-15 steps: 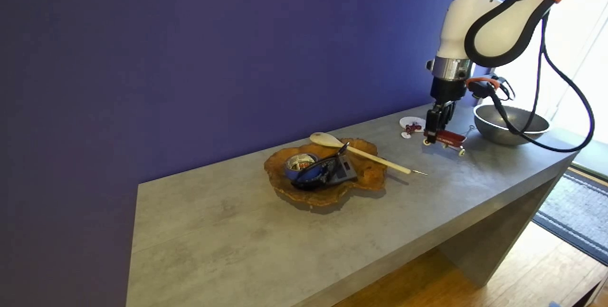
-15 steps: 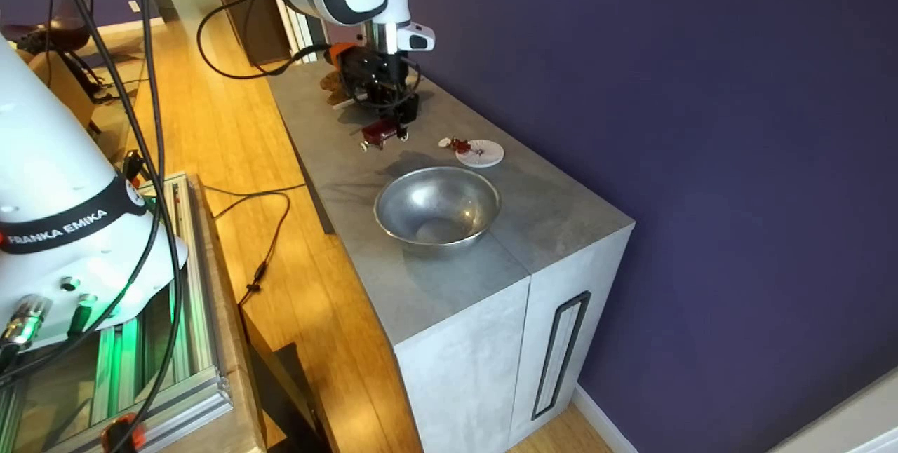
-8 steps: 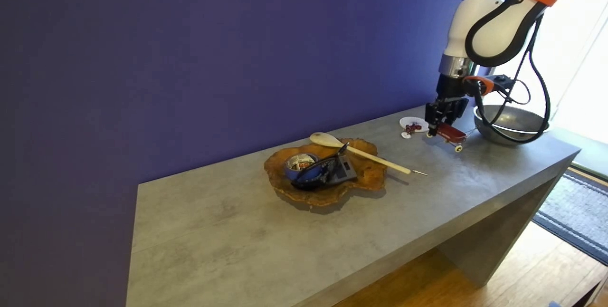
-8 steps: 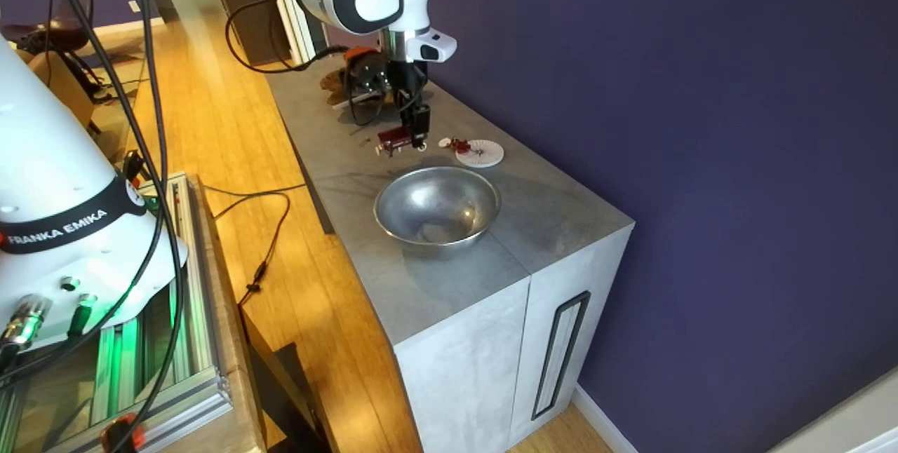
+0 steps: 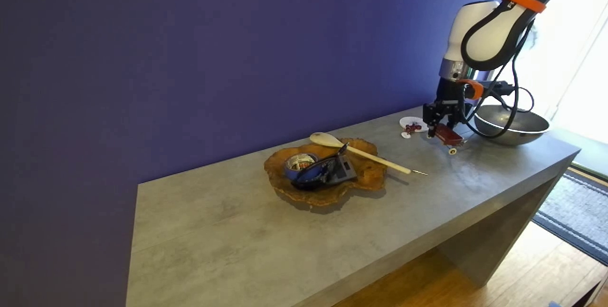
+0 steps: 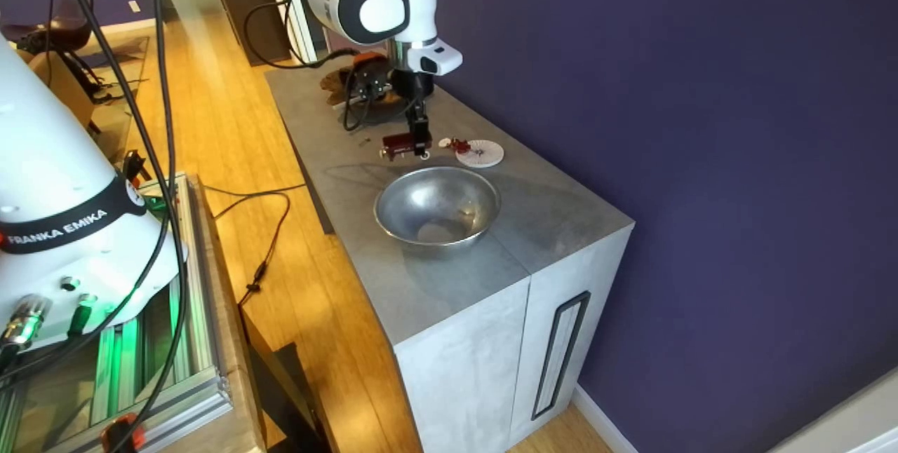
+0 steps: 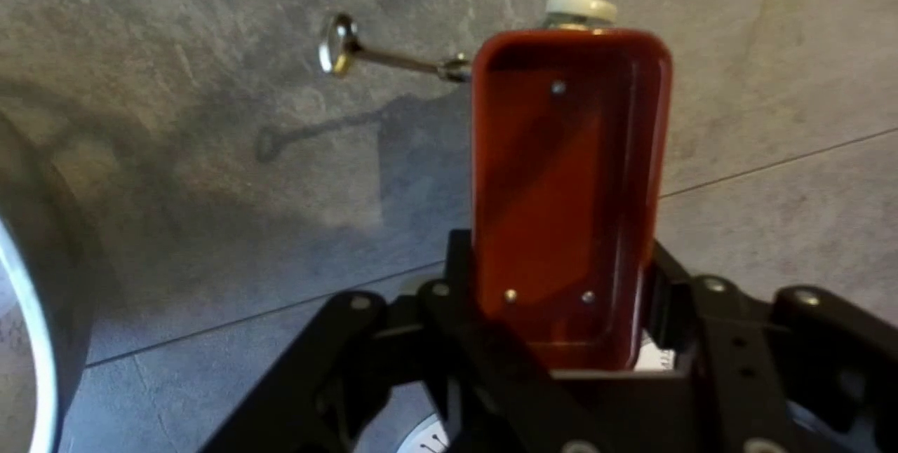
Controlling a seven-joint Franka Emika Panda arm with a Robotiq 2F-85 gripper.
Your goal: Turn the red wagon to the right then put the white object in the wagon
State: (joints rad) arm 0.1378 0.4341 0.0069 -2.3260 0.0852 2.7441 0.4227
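Note:
The red wagon shows in both exterior views (image 5: pixel 449 136) (image 6: pixel 398 145). It is a small red box with pale wheels and a thin metal handle. My gripper (image 5: pixel 439 131), also in an exterior view (image 6: pixel 421 143), is shut on the wagon's sides at one end. The wrist view shows the wagon (image 7: pixel 554 186) between the two fingers (image 7: pixel 559 274). The wagon hangs a little above the table, apart from its shadow. The white object (image 6: pixel 480 153), also in an exterior view (image 5: pixel 411 121), is a flat white disc joined to a dark red piece and a smaller white disc, lying near the wall.
A metal bowl (image 6: pixel 438 204) stands close to the wagon. A brown wooden tray (image 5: pixel 280 174) holds blue tape (image 5: pixel 300 167), dark items and a wooden spoon (image 5: pixel 375 157). The purple wall (image 5: pixel 285 60) runs along the table's back. The arm's cable hangs over the bowl in an exterior view.
The gripper has turned with the wagon in it, so the wagon's handle end has swung round. The wagon has also shifted slightly nearer the bowl. The white object has not moved.

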